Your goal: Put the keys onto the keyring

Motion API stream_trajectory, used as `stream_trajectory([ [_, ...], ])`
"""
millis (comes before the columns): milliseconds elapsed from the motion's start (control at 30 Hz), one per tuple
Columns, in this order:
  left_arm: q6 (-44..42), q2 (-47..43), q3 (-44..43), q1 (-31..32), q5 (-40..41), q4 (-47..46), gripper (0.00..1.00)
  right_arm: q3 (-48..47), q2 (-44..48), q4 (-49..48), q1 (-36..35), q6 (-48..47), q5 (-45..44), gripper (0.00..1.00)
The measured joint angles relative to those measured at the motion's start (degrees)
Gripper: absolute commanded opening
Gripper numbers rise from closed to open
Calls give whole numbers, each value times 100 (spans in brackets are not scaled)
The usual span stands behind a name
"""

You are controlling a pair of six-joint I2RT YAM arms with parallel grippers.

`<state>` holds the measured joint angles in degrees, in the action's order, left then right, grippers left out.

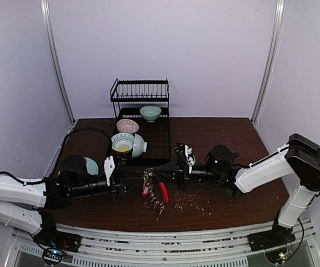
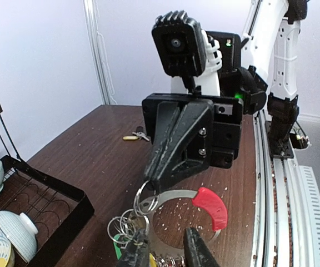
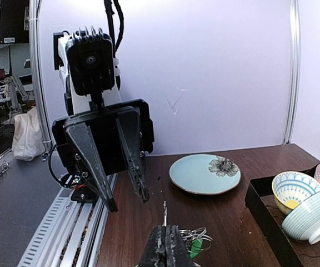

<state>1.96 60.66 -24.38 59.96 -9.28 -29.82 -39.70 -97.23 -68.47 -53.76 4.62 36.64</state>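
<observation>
Right gripper (image 2: 153, 179), centre of the left wrist view: its jaws are pinched together on a small thin loop of the keyring (image 2: 210, 206). Left gripper (image 2: 164, 251), at the bottom edge, has its fingers spread apart. The ring's wide arc with the red clip passes between them and seems ungripped. A bunch of small rings and a green tag hangs at lower left. The keys (image 2: 135, 136) lie well apart, upper left of centre on the brown table (image 2: 93, 167), one with a yellowish head. They look light, stiff and slick. Pinching the blade flat would likely leave the head's hole free. The dangling bunch may swing.
</observation>
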Motion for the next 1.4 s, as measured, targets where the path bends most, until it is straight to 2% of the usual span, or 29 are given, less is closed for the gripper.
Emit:
stream_trajectory([
  [267, 175, 177, -382, -2, -116, -146, 18, 0, 400, -48, -299, -17, -236, 0],
  [533, 232, 179, -404, -2, -306, -264, 4, 0, 542, 138, -479, -216, -352, 0],
  [900, 216, 310, -540, -52, -531, -111, 0, 2, 660, 431, -472, -463, -470, 0],
  [967, 205, 299, -560, -50, -529, -4, 0, 0, 702, 579, -472, -540, -463, 11],
  [1000, 195, 297, -601, -50, -505, 109, 0, 0, 734, 688, -472, -579, -459, 16],
  [1100, 46, 297, -920, -50, -365, 903, 0, -63, 990, 1386, -455, -962, -470, 23],
  [1233, -205, 310, -1602, -50, -125, 2264, 0, -382, 1414, 2577, -356, -1663, -448, 27],
  [1400, -404, 511, -2535, -50, 9, 3755, 0, -1027, 1456, 3805, -197, -2363, -319, 29],
])
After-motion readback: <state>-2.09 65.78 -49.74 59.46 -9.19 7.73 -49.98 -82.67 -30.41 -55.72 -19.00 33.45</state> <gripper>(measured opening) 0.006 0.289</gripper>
